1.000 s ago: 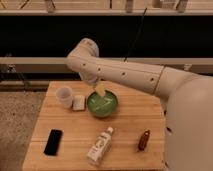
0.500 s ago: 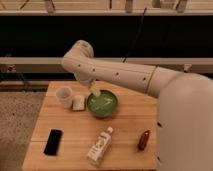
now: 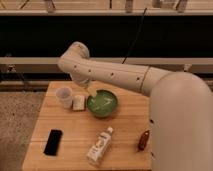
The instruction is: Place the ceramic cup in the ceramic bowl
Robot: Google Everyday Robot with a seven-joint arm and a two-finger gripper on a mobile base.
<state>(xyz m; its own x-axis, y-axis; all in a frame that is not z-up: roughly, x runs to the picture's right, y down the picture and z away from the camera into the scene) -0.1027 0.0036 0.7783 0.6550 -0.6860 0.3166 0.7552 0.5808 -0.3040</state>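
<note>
The ceramic cup [image 3: 64, 96] is small, pale white and handleless, and stands upright on the wooden table [image 3: 125, 130] near its back left. The ceramic bowl [image 3: 102, 104] is round, glossy green with paler streaks, and sits to the right of the cup. A small white blocky object [image 3: 78, 103] lies between them. My gripper [image 3: 89, 89] hangs at the end of the white arm [image 3: 110, 72], over the bowl's back left rim, to the right of the cup and apart from it.
A white labelled bottle [image 3: 99, 146] lies on its side at the table's front middle. A black phone [image 3: 53, 141] lies at the front left. A small brown bottle [image 3: 144, 140] lies at the front right. A dark railing runs behind the table.
The arm has swung left. The gripper has moved slightly left over the bowl's back left rim, closer to the cup. The objects have not moved.
</note>
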